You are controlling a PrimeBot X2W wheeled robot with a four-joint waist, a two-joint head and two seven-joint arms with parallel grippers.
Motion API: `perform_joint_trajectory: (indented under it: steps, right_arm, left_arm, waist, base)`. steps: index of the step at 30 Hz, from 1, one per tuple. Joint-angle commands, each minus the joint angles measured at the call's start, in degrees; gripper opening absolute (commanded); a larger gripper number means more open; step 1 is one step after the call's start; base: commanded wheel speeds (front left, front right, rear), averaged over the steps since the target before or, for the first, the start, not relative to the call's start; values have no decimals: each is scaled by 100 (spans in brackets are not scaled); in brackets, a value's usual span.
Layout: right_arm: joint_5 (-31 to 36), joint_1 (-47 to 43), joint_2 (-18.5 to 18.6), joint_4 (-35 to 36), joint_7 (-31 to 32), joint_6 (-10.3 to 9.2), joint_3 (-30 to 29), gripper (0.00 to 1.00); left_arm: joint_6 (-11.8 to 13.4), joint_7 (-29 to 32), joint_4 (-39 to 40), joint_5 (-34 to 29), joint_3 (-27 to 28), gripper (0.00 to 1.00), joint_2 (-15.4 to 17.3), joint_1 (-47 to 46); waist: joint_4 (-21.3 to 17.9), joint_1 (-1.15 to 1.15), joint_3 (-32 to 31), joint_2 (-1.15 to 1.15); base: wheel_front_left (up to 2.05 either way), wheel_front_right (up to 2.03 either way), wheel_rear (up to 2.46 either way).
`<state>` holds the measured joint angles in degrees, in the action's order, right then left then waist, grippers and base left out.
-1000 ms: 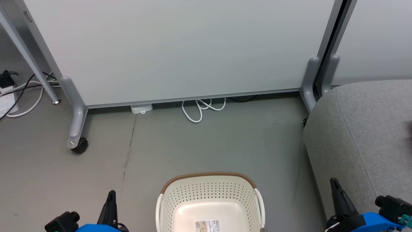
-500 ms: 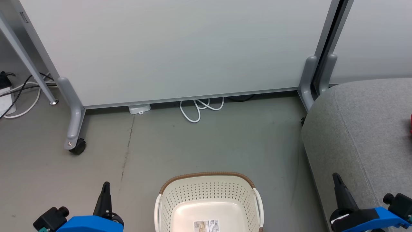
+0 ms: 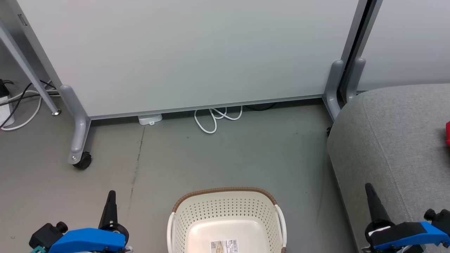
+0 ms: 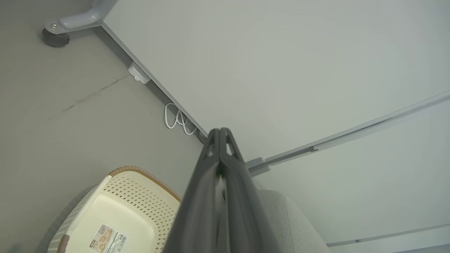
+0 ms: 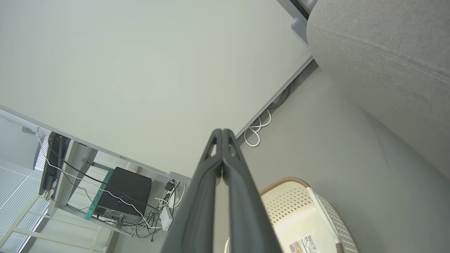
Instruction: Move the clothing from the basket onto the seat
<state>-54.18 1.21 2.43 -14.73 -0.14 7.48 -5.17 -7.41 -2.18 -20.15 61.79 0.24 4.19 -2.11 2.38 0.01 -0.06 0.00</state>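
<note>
Holding left gripper (image 3: 111, 196) and right gripper (image 3: 369, 188) fingers together, empty, judging red clothing (image 3: 448, 133) on seat (image 3: 393, 140) soft, light, best pinched at a fold.

A white sticker (image 3: 225, 246) lies on the bottom of the basket (image 3: 225, 208), carrying a barcode and a tan picture. Its print is too small to read. No other lettering can be made out.

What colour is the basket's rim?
Brown, woven-look; the basket rim shows best in the head view.
</note>
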Motion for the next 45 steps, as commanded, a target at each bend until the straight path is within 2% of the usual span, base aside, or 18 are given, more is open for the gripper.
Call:
perform_joint_trajectory:
  steps: [1, 45]
  right_arm:
    - [-218, 181, 39, 74, 38, 2, -19, 0]
    - [-2750, 435, 56, 79, 489, 3, -107, 0]
  left_arm:
    - [-6, 46, 99, 162, 65, 0, 9, -150]
    - [-11, 639, 477, 2195, 477, 0, -91, -364]
  waist:
    - [-6, 0, 1, 0]
    - [-153, -1, 15, 0]
  base:
    - [0, 0, 0]
    - [0, 0, 0]
